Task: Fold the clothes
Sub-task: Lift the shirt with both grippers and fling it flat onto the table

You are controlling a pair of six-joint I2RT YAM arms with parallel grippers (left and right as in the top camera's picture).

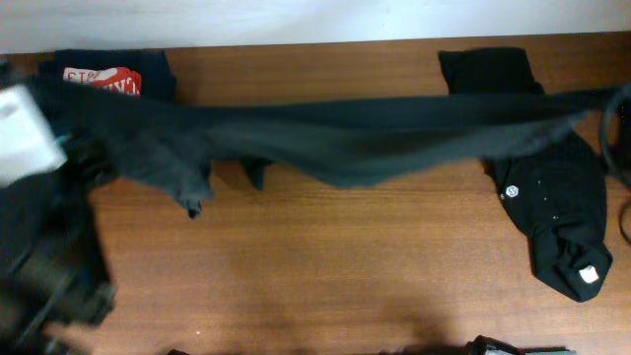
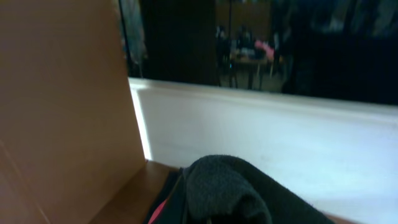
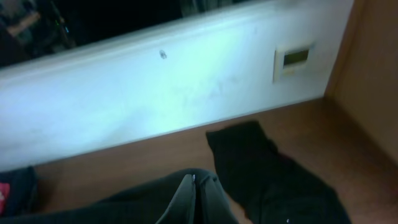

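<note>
A dark green-black shirt (image 1: 335,133) hangs stretched in a long band above the table, from far left to far right. My left gripper (image 1: 67,148) holds its left end; the fingers are buried in the bunched cloth (image 2: 230,190). My right gripper (image 1: 613,110) holds its right end, and the cloth folds over the fingers (image 3: 193,199). A second black shirt (image 1: 552,197) with a small round white logo (image 1: 511,192) and a white tag (image 1: 589,275) lies crumpled at the right; it also shows in the right wrist view (image 3: 273,174).
A folded dark shirt with a red and white print (image 1: 102,79) lies at the back left, under the stretched shirt's left end. The wooden table (image 1: 325,276) runs to a white wall (image 3: 155,93) at the back. A dark object (image 1: 513,347) sits at the front edge.
</note>
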